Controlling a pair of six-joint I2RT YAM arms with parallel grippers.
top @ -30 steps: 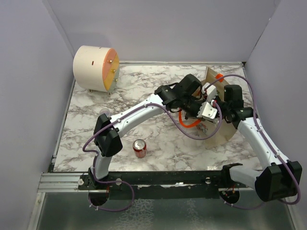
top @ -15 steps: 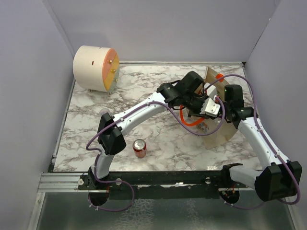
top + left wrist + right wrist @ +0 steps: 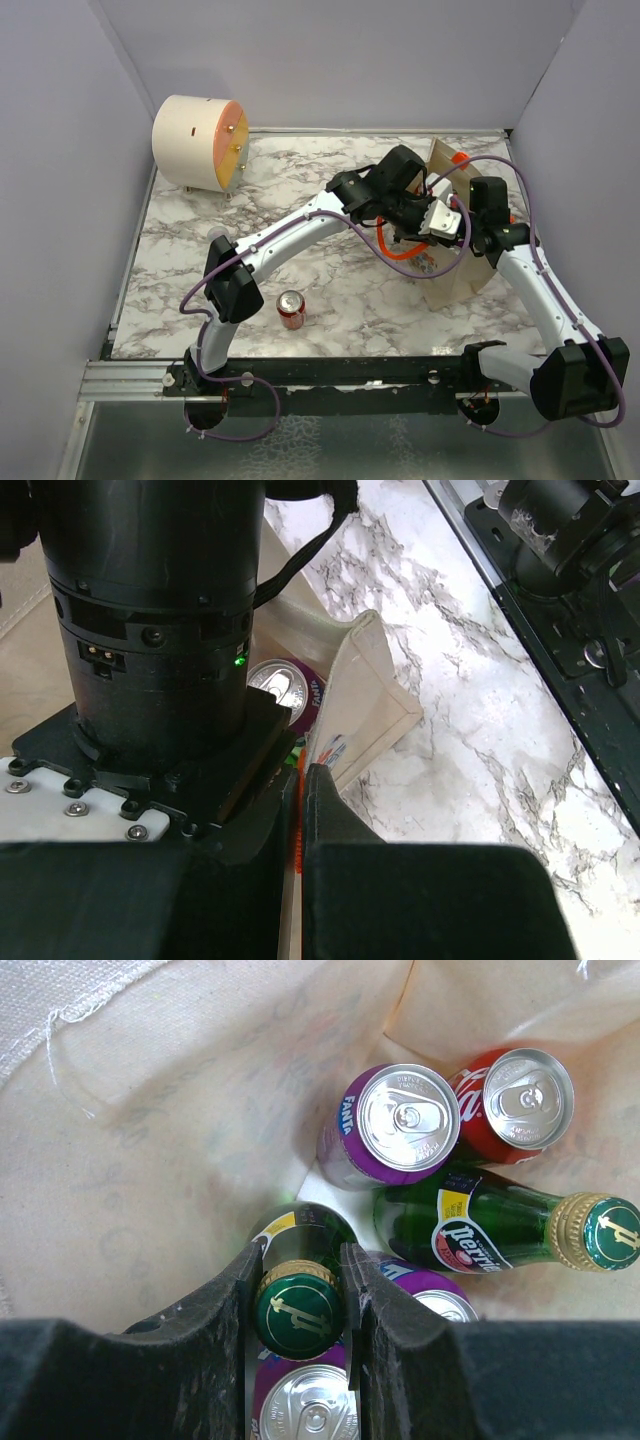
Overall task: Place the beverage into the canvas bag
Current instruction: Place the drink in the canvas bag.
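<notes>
The beige canvas bag (image 3: 458, 283) stands open at the right of the table. My left gripper (image 3: 437, 222) is shut on its orange handle (image 3: 294, 802) and holds the bag's rim (image 3: 365, 695) up. My right gripper (image 3: 300, 1278) is down inside the bag, shut on the gold-and-green cap of an upright green Perrier bottle (image 3: 297, 1312). In the bag are also a purple Fanta can (image 3: 398, 1125), a red cola can (image 3: 518, 1095), a lying green bottle (image 3: 480, 1228) and more purple cans (image 3: 305, 1410). A red can (image 3: 291, 309) stands on the table at the front.
A cream drum-shaped object (image 3: 196, 140) with an orange face lies at the back left. Grey walls close in the marble table (image 3: 250, 210). The black rail (image 3: 350, 375) with the arm bases runs along the near edge.
My left gripper has moved a little right and back with the orange handle, drawing the loop tighter. The right arm has barely shifted. The red can has not moved.
</notes>
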